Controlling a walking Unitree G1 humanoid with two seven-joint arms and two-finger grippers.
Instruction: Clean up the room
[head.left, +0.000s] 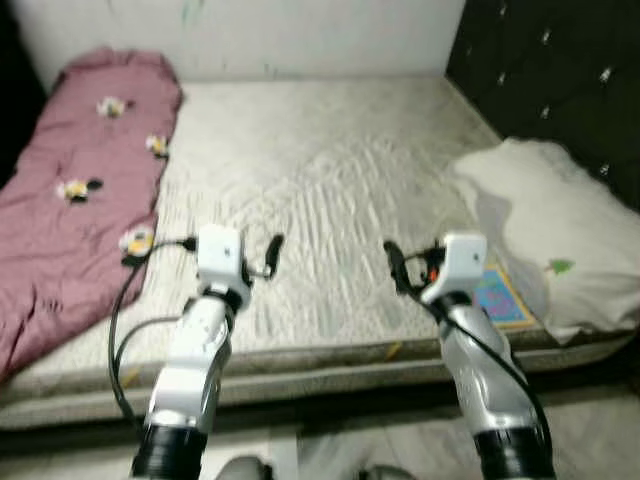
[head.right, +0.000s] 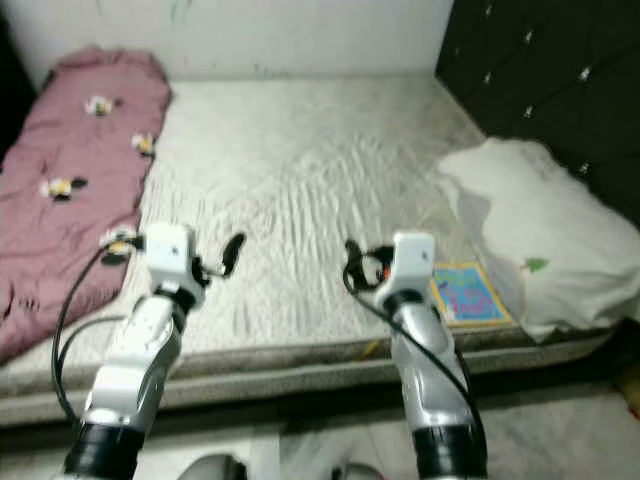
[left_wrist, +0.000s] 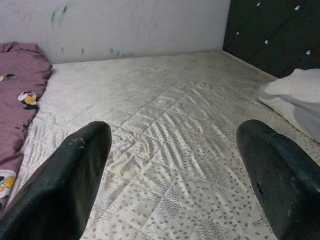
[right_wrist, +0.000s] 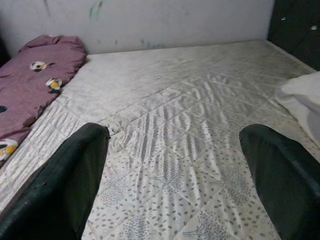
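Note:
A cream quilted mattress (head.left: 320, 170) lies before me. Along its left side lies a mauve blanket (head.left: 80, 190) printed with flowers. On its right side rests a white pillow (head.left: 560, 230), and a colourful book (head.left: 498, 297) lies flat by the pillow's near edge, close to the bed's front. My left gripper (head.left: 218, 250) hovers over the front of the bed near the blanket's edge. It is open, its fingers (left_wrist: 75, 170) wide apart with nothing between them. My right gripper (head.left: 445, 262) hangs just left of the book. It is open too, its fingers (right_wrist: 75, 170) holding nothing.
A dark tufted headboard (head.left: 560, 70) stands along the right side, and a pale wall (head.left: 300, 30) runs behind the bed. The bed's front edge (head.left: 330, 355) crosses under both arms, with light floor (head.left: 400, 450) below it.

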